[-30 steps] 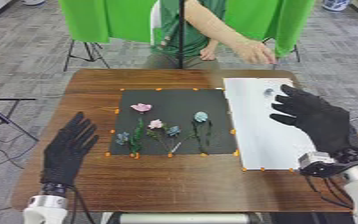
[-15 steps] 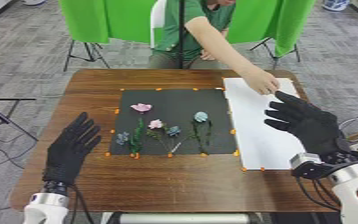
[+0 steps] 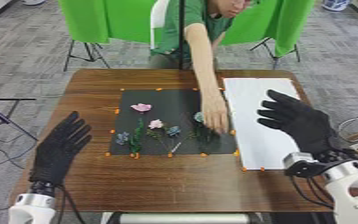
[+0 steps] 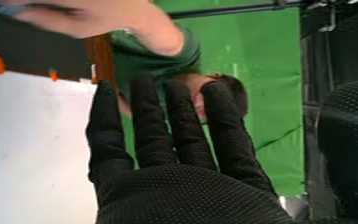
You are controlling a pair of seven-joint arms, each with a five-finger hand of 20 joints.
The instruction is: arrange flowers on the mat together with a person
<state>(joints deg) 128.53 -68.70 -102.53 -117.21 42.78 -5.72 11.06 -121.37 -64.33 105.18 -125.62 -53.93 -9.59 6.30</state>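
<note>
In the head view my left hand (image 3: 60, 145) is over the table's left side, open and empty. My right hand (image 3: 295, 122) is open above the white sheet, holding nothing; its glove (image 4: 180, 192) has straight fingers in the right wrist view. On the black mat (image 3: 171, 95) lie a pink flower (image 3: 141, 107) at upper left, a paler pink flower (image 3: 156, 123) at the middle, a blue flower (image 3: 122, 137) at lower left and a small blue flower (image 3: 173, 131). A person's hand (image 3: 214, 114) reaches over the mat's right part, partly covering a light blue flower (image 3: 198, 117).
The white sheet (image 3: 260, 110) lies right of the mat, under my right hand. Orange bits of tape (image 3: 169, 155) line the edges of mat and sheet. Brown wooden table (image 3: 149, 185) surrounds them, and the person's forearm (image 3: 202, 65) crosses its far edge.
The person's hand has moved from above the white sheet's far end to the mat's right part. My right hand has shifted slightly left. My left hand has drifted slightly left too.
</note>
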